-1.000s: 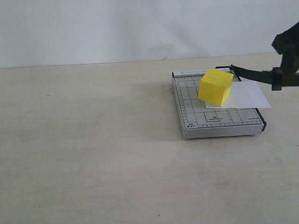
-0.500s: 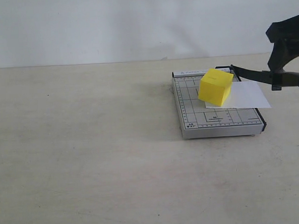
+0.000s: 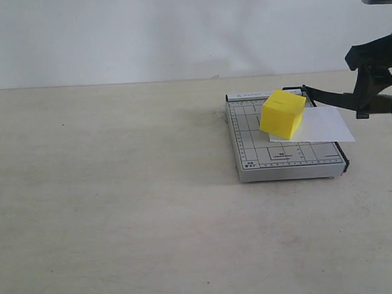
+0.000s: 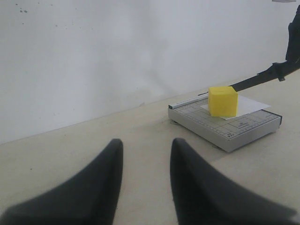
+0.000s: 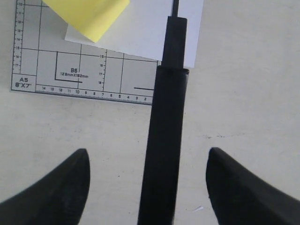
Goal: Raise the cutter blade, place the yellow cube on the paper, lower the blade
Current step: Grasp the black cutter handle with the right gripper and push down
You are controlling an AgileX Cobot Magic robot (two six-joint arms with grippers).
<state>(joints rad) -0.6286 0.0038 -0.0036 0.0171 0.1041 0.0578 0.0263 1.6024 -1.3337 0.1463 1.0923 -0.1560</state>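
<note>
I count one grey gridded trimmer board (image 3: 284,157), one white paper (image 3: 325,125), one yellow cube (image 3: 283,114), one cutter blade (image 3: 330,97) and two grippers. The plain-faced, sharp-edged cube sits on the paper, right of centre in the exterior view. The flat sheet overhangs the board's right edge. The thin black blade stands raised, slanting towards the right frame edge. The right gripper (image 5: 147,154) is spread wide, straddling the thick black handle with a gap on each side. The left gripper (image 4: 146,143) is narrowly parted, holding nothing, well apart from the board. The matte beige table (image 3: 121,222) lies open across the left.
</note>
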